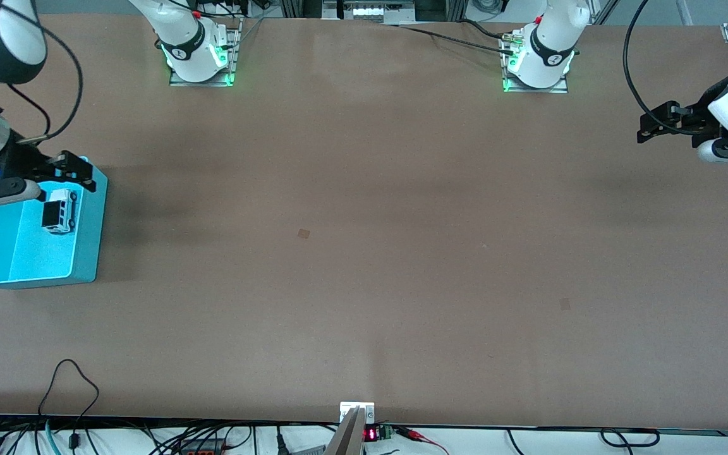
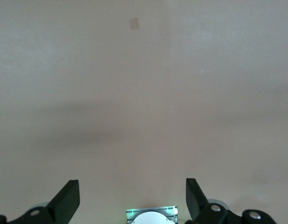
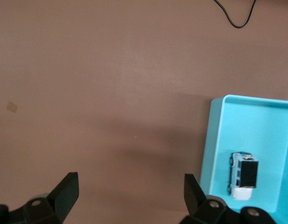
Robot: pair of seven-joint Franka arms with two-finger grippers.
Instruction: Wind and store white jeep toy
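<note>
The white jeep toy (image 1: pixel 59 212) lies inside the turquoise bin (image 1: pixel 86 253) at the right arm's end of the table, near the bin's wall that is farther from the front camera. In the right wrist view the jeep (image 3: pixel 243 175) rests on the bin's floor, its black roof up, inside the rim (image 3: pixel 207 149). My right gripper (image 1: pixel 76 170) hangs open and empty over the bin's corner and the table beside it, its jaws (image 3: pixel 131 179) framing bare table. My left gripper (image 1: pixel 648 126) waits open over the left arm's end of the table, with nothing between its fingers (image 2: pixel 132 186).
Small tape patches (image 1: pixel 303 233) (image 1: pixel 565 304) mark the brown table. Both arm bases (image 1: pixel 200 60) (image 1: pixel 538 66) stand along the edge farthest from the front camera. Cables (image 1: pixel 73 392) and a mount (image 1: pixel 356 420) sit at the nearest edge.
</note>
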